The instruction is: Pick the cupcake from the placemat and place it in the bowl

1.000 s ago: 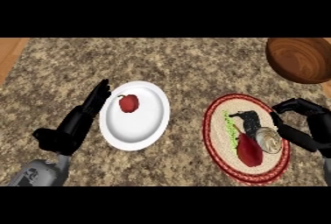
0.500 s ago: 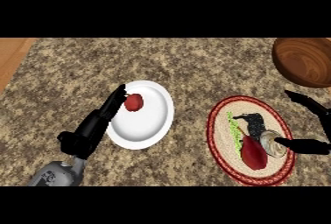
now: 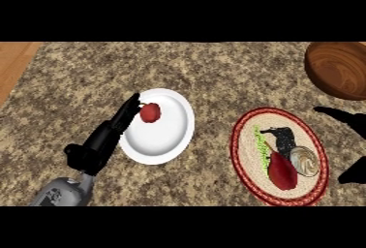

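Right hand [image 3: 350, 145] has pulled back toward the right edge of the frame since a second ago, when it was curled over the cupcake; fingers [image 3: 336, 113] now spread apart, holding nothing. Judgement: the grasp has been let go or not made, so the pick is still to do.

Cupcake [image 3: 304, 161] sits on the placemat [image 3: 247, 126], lower right of frame, beside a dark red piece [image 3: 282, 170]. It looks pale, round, ridged; small, probably light.

Bowl [image 3: 336, 68] at upper right, well apart from the placemat.

Left hand [image 3: 107, 138] has moved in against the left rim of the white plate [image 3: 172, 140], fingers straight and together, next to a red apple [image 3: 150, 112].
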### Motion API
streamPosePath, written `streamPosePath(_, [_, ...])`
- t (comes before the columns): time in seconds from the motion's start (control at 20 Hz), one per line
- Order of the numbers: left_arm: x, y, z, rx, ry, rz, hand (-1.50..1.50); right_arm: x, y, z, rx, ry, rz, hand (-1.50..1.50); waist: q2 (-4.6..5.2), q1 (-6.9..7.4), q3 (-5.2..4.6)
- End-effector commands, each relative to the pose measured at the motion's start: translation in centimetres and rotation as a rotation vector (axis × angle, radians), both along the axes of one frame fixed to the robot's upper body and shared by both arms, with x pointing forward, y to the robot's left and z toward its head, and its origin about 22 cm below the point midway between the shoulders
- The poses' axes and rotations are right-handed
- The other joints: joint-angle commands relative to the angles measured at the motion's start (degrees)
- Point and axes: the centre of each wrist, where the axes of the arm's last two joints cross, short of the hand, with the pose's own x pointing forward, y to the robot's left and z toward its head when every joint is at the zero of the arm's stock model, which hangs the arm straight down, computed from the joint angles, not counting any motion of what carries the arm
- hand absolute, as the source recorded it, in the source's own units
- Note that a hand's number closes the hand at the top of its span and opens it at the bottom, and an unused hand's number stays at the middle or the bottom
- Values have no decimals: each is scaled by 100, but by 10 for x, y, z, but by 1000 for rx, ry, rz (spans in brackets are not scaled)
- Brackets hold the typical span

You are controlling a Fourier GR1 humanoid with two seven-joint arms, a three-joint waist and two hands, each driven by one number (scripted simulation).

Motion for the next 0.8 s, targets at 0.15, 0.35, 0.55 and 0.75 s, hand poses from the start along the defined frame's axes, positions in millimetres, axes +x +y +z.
streamPosePath(0.15, [10,9,6,3,-8,12,0,14,42,40,-147,287,60,-150,-7,-81,14])
streamPosePath(0.35, [-1,10,-7,-8,-3,5,0,15,73,39,-161,347,61,-150,-12,-107,21])
streamPosePath(0.55, [-12,-16,7,2,6,21,0,9,86,43,-180,344,39,-150,-17,-110,26])
streamPosePath(0.75, [2,7,7,-11,-14,19,0,9,75,27,-171,337,31,-150,-6,-119,28])
